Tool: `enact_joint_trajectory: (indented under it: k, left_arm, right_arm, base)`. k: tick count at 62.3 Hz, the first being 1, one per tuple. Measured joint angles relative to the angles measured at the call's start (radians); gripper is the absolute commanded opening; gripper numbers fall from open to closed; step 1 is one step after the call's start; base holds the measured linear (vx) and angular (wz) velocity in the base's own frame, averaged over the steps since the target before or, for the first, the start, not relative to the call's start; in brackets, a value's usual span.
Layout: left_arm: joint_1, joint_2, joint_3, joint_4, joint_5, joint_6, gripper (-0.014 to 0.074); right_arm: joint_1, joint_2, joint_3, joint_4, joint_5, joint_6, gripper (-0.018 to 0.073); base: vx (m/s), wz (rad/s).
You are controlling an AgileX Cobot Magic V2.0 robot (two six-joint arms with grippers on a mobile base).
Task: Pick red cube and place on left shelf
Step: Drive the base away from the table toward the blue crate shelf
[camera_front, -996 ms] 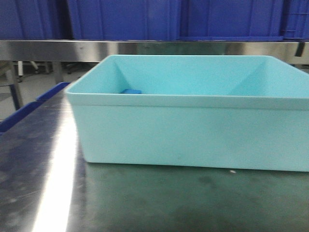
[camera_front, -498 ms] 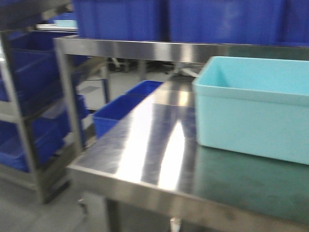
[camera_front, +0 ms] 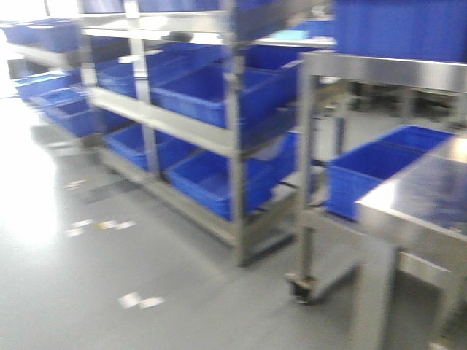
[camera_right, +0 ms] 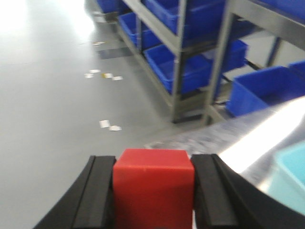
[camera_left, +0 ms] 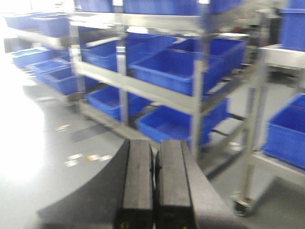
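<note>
In the right wrist view my right gripper [camera_right: 153, 164] is shut on the red cube [camera_right: 153, 186], which fills the gap between the two black fingers [camera_right: 99, 191]. It hangs over the grey floor, beside a steel table corner. In the left wrist view my left gripper [camera_left: 153, 164] is shut and empty, its two black pads pressed together. The metal shelf rack [camera_front: 233, 138] with blue bins stands ahead at the left and centre of the front view; it also shows in the left wrist view [camera_left: 198, 71]. Neither gripper shows in the front view.
Blue bins [camera_front: 211, 95] fill the rack's tiers. A steel table [camera_front: 416, 211] stands at the right, with a blue bin [camera_front: 379, 171] beyond it and a caster [camera_front: 303, 288] on the floor. A light-blue tub corner [camera_right: 290, 176] sits on the table. Open grey floor [camera_front: 109, 277] lies at the left.
The front view has swung left: the light-blue tub and tabletop slid out to the right, and the shelf rack with blue bins and open floor came into view.
</note>
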Motion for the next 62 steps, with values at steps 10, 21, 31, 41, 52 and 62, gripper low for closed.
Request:
enact_joint_trajectory:
  k: [10, 21, 31, 41, 52, 62]
  left_arm:
    - [0.0, 0.0, 0.0, 0.0, 0.0, 0.0, 0.0102]
    - [0.0, 0.0, 0.0, 0.0, 0.0, 0.0, 0.0102]
    - [0.0, 0.0, 0.0, 0.0, 0.0, 0.0, 0.0102]
    - [0.0, 0.0, 0.0, 0.0, 0.0, 0.0, 0.0102]
    - [0.002, 0.0, 0.0, 0.0, 0.0, 0.0, 0.0102]
    - [0.002, 0.0, 0.0, 0.0, 0.0, 0.0, 0.0102]
  right_arm:
    - [0.0, 0.0, 0.0, 0.0, 0.0, 0.0, 0.0158]
    - [0.0, 0.0, 0.0, 0.0, 0.0, 0.0, 0.0158]
    - [0.0, 0.0, 0.0, 0.0, 0.0, 0.0, 0.0158]
    - [0.0, 0.0, 0.0, 0.0, 0.0, 0.0, 0.0158]
    - [0.0, 0.0, 0.001, 0.0, 0.0, 0.0, 0.0158]
    - [0.0, 0.0, 0.001, 0.0, 0.004, 0.0, 0.0158]
  base:
    - [-0.18, 0.86]
    - [-0.14, 0.85]
    - [-0.12, 0.85]
    - [-0.07, 0.87]
    - [0.04, 0.57]
    - [0.16, 0.33]
